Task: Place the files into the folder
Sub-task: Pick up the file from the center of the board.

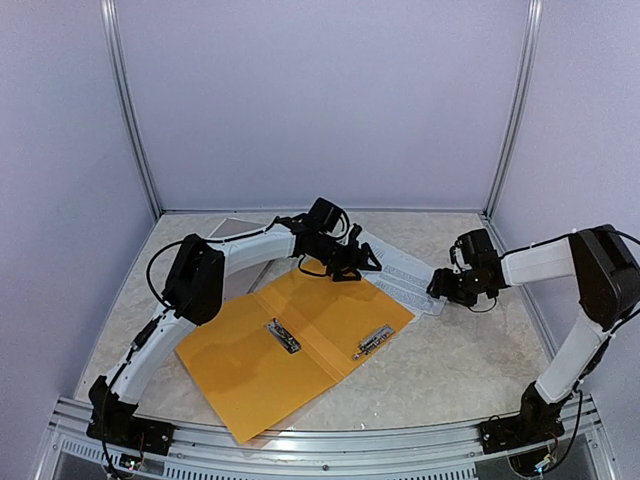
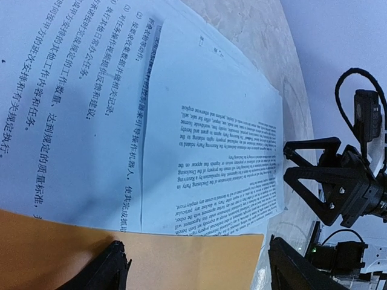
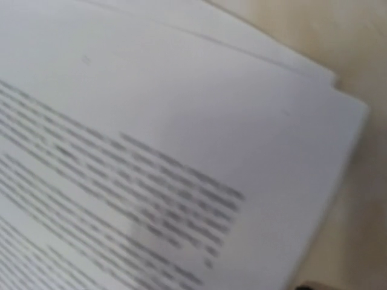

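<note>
Several files (image 1: 403, 277) abut the folder (image 1: 262, 372) edge, right claw (image 1: 439, 289) at their corner.

My L arm (image 1: 240, 255) stretches to frame ctr w/ L gripper (image 1: 358, 262) spread wide, R arm (image 1: 590, 270) bends in from right edge, R gripper (image 1: 442, 287) also spread.

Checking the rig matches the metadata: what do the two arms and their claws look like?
The left arm and right arm share white tubular links between bulky black joint housings, on black bases. Thin black cables loop loosely beside them. The left claw and right claw are black, the right's fingers skeletal triangular frames. No markings readable.
</note>
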Motion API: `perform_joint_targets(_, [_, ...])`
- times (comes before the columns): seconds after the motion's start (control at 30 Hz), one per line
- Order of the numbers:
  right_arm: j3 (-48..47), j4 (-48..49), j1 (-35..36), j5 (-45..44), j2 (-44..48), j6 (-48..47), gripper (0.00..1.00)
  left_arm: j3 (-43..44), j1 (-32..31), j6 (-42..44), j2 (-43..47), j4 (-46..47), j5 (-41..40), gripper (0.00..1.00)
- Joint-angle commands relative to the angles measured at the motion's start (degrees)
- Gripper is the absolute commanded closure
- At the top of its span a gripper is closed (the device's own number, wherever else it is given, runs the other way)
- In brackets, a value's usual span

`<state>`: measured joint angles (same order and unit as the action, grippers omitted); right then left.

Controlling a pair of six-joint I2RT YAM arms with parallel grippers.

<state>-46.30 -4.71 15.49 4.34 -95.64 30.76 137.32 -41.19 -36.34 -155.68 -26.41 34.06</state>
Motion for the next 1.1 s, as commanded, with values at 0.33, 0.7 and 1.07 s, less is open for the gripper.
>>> perform_joint_targets(0.33, [3.45,11.75,0.2,8.4,-4.83,8.79,0.38,2.34,-0.82,0.54,-4.75,-3.77,0.65,0.27])
perform_joint_targets(0.7, [3.56,12.09,0.29,9.07,-3.73,7.31,0.64,1.79,-0.13,0.21,-4.57,-2.59,1.66,0.31])
perform_joint_targets(1.07, [-1.11,3.33,0.25,3.36,-1.14,2.52,0.88,-1.06,0.71,0.68,-2.55,-1.64,0.97,0.31])
